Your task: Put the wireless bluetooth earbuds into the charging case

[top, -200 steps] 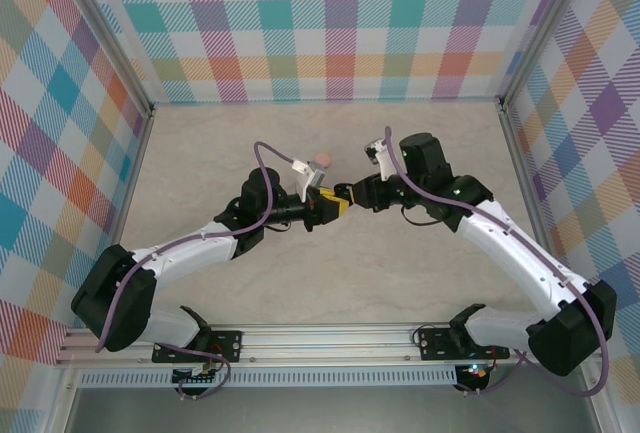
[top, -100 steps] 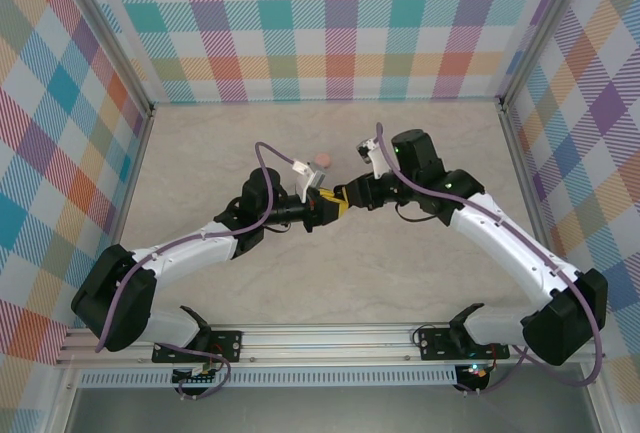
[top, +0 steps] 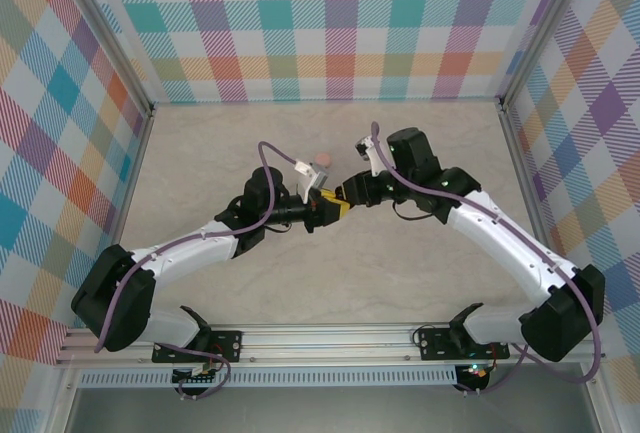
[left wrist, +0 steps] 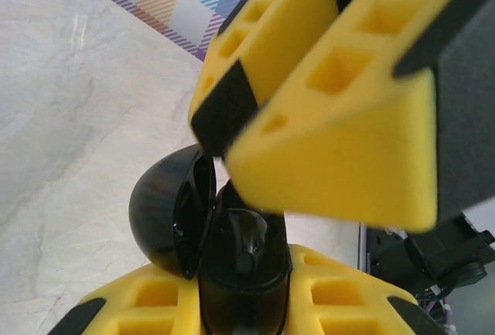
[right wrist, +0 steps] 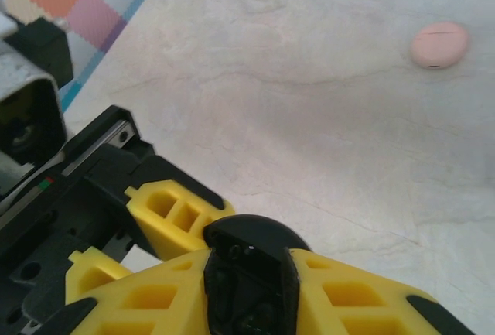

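At the centre of the top view the two arms meet nose to nose above the marbled table (top: pixel 420 283), the left gripper (top: pixel 324 211) coming in from the lower left and the right gripper (top: pixel 346 197) from the upper right, their yellow pads almost touching. The left gripper's fingers are closed tight on the base of the black charging case (left wrist: pixel 232 281), seen at the bottom of the left wrist view. It holds the case off the table, probably so that the other arm gets a steady, open target. The hinged lid (left wrist: pixel 164 219) is swung out to the left of that frame and leaves the well bare. In the well sits a glossy black shape (left wrist: pixel 246 244) that I take for one of the earbuds, though whether it is fully seated is hard to judge. The right gripper reaches down from the upper right of that view, its tips just above the case mouth and beside the lid's edge. Its fingers stand narrow, and I cannot tell whether they pinch anything (the gap between them is thin and dark). A closed pink case (right wrist: pixel 439 45) lies alone on the table at the upper right of the right wrist view, well apart from the hand-off.
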`<action>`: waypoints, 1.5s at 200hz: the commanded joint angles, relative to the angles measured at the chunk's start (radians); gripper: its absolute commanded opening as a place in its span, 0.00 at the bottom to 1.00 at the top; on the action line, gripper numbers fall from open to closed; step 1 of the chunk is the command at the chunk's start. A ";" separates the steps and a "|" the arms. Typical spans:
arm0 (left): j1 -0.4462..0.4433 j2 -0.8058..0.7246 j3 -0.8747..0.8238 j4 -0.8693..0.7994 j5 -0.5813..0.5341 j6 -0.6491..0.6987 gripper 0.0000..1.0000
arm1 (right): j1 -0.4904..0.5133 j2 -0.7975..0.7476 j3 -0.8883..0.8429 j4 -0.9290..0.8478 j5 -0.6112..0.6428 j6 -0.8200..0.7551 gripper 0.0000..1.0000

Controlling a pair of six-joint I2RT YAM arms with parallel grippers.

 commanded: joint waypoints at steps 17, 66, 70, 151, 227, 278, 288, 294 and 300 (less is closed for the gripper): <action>-0.015 -0.042 0.027 -0.018 -0.002 0.059 0.07 | -0.046 -0.067 -0.016 0.007 0.106 0.052 0.33; -0.016 -0.082 0.024 0.012 0.059 0.058 0.07 | -0.153 -0.049 -0.066 0.026 -0.039 0.066 0.28; -0.015 -0.085 0.022 0.021 0.064 0.059 0.07 | -0.160 -0.046 -0.069 0.030 -0.055 0.067 0.27; -0.021 -0.099 -0.010 0.237 0.215 -0.010 0.06 | -0.183 -0.016 -0.105 0.117 -0.309 0.041 0.22; -0.047 -0.057 0.020 0.219 0.247 -0.008 0.07 | -0.182 0.001 -0.098 0.151 -0.477 0.033 0.22; -0.047 -0.001 0.041 0.181 0.212 -0.020 0.07 | -0.180 -0.044 -0.101 0.159 -0.526 0.023 0.23; -0.046 0.011 0.047 0.177 0.211 -0.024 0.07 | -0.180 -0.049 -0.101 0.154 -0.534 0.021 0.24; -0.046 0.017 0.049 0.177 0.210 -0.029 0.07 | -0.180 -0.050 -0.101 0.152 -0.540 0.018 0.24; -0.047 0.022 0.050 0.177 0.206 -0.033 0.07 | -0.180 -0.050 -0.101 0.151 -0.539 0.017 0.24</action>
